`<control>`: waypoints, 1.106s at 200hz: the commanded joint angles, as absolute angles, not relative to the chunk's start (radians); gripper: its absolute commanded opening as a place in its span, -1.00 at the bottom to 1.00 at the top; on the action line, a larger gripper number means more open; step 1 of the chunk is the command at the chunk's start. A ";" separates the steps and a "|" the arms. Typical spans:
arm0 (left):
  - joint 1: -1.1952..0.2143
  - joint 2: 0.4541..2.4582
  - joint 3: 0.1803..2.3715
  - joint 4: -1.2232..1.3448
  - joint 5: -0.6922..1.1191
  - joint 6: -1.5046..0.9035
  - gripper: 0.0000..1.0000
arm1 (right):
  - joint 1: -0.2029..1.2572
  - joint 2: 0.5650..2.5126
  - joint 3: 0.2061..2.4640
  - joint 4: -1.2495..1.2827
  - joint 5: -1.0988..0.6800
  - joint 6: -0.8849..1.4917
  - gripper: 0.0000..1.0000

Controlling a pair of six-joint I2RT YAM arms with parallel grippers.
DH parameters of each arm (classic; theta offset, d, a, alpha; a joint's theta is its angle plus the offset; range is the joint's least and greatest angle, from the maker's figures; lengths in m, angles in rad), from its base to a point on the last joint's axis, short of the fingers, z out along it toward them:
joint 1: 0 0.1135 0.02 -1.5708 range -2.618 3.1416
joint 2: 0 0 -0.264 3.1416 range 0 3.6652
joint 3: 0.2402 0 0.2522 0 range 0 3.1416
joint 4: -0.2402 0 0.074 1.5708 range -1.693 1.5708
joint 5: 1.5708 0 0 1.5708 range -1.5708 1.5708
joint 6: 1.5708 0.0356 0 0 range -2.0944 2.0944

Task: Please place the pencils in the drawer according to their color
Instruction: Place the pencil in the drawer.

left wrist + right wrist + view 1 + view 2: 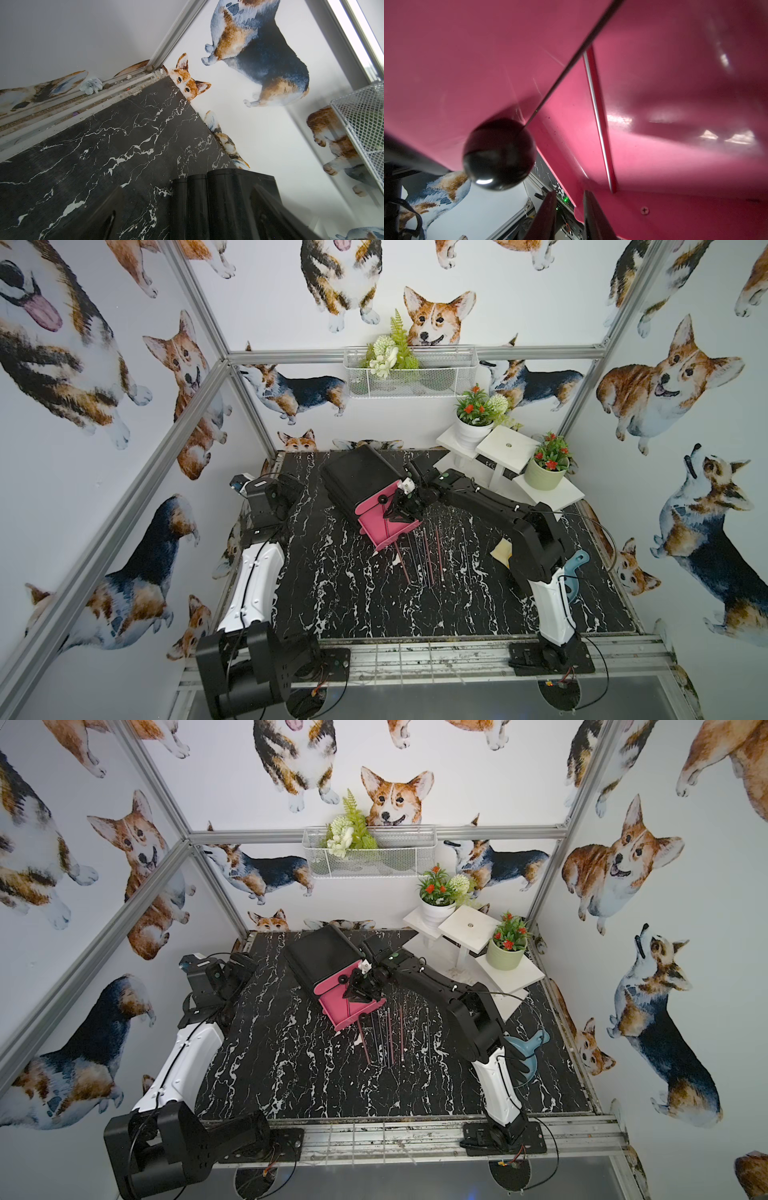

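Light: bright, even in both top views.
Glare: white patches on drawer (654, 93) floor.
Blur: knob (499, 153) soft.
Edges: wide-angle bowing.

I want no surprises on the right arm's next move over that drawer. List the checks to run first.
1. Right pincer empty: jaws apart, nothing between. Ok.
2. Pink pencil lying inside the open drawer. Ok.
3. Left pincer free: open, empty. Ok.
4. Sorting finished: several pencils lie on the marble table. Not ok.
5. Drawer's contents all one colour: cannot tell.
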State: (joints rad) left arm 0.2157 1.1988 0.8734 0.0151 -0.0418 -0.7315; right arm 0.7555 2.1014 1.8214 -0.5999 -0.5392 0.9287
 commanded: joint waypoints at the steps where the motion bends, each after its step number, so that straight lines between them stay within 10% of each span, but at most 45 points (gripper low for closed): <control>1: 0.216 1.192 0.876 0.026 -0.041 -0.719 1.00 | 0.762 2.011 1.761 -0.630 -0.455 0.850 -0.45; 91: 0.216 1.187 0.876 0.026 -0.041 -0.719 1.00 | 0.758 1.730 1.334 -0.861 -0.056 0.730 -0.50; 221: 0.216 1.195 0.876 0.029 -0.040 -0.721 1.00 | 0.794 1.919 1.339 -0.851 -0.052 0.729 -0.41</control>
